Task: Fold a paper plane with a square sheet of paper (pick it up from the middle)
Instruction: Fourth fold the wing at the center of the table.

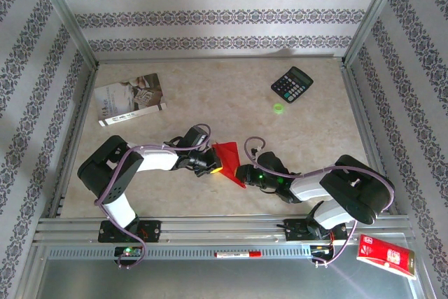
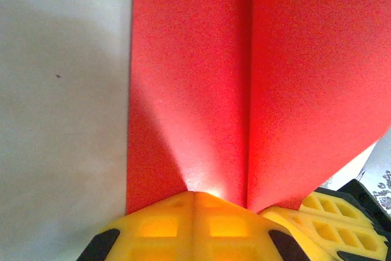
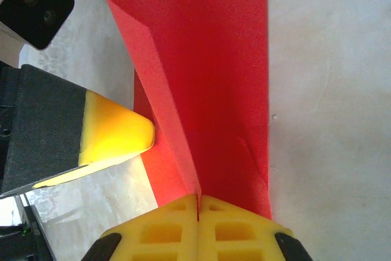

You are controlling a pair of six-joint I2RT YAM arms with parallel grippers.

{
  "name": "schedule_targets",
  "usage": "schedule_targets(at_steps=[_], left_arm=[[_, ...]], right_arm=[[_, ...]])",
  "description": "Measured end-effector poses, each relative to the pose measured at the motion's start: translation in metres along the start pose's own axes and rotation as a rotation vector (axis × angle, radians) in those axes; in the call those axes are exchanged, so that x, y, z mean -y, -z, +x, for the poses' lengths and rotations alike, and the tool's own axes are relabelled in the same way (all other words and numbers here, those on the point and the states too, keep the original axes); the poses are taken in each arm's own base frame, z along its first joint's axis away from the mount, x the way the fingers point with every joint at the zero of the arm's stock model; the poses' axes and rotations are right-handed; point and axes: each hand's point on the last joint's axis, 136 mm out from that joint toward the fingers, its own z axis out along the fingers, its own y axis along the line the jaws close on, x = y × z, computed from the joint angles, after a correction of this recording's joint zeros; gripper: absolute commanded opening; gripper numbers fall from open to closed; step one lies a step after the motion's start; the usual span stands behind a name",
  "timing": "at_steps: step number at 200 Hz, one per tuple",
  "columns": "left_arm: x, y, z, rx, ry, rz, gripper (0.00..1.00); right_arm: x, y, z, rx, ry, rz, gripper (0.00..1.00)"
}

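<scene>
Red paper folded into a tapering wedge, the sheet of paper [image 1: 228,157] sits near the middle of the desk's [image 1: 210,96] near edge in the top view. Its long axis runs from a broad end facing the far edge down to a point aimed at the near edge, slanting a little right. The left pincer [image 1: 215,167] meets its left flank and the right pincer [image 1: 243,173] meets it by the narrow end. The sheet lies straight between them, so neither arm is the nearer.

From the left wrist, the left pincer's [image 2: 194,200] yellow pads are pressed together with a lit ridge of the sheet [image 2: 195,77] running into their seam, so I judge it clenched on the paper. A sharp crease runs lengthwise away from it, just right of the seam. The right pincer's pads [image 2: 317,212] show at the lower right, against the sheet's underside.

From the right wrist, the right pincer [image 3: 197,203] is likewise clenched, with a fold of the sheet [image 3: 208,59] entering its seam. The paper is plain and matt, and one flap curls upward at the far end. The left pincer's tip [image 3: 122,134] touches the sheet's left edge, crosswise to the crease.
</scene>
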Motion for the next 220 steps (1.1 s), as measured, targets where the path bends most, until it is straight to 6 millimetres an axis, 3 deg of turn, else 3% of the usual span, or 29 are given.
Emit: schedule_targets(at_steps=[137, 160, 220], left_arm=[[0.000, 0.001, -0.003, 0.011, -0.040, -0.021, 0.00], [0.001, 0.002, -0.005, 0.017, -0.047, -0.033, 0.05], [0.032, 0.010, -0.016, 0.047, -0.105, 0.019, 0.09]], right_arm=[[0.002, 0.000, -0.003, -0.006, -0.103, -0.053, 0.00], [0.002, 0.000, -0.003, -0.007, -0.106, -0.060, 0.00], [0.001, -0.001, -0.003, -0.009, -0.121, -0.088, 0.00]])
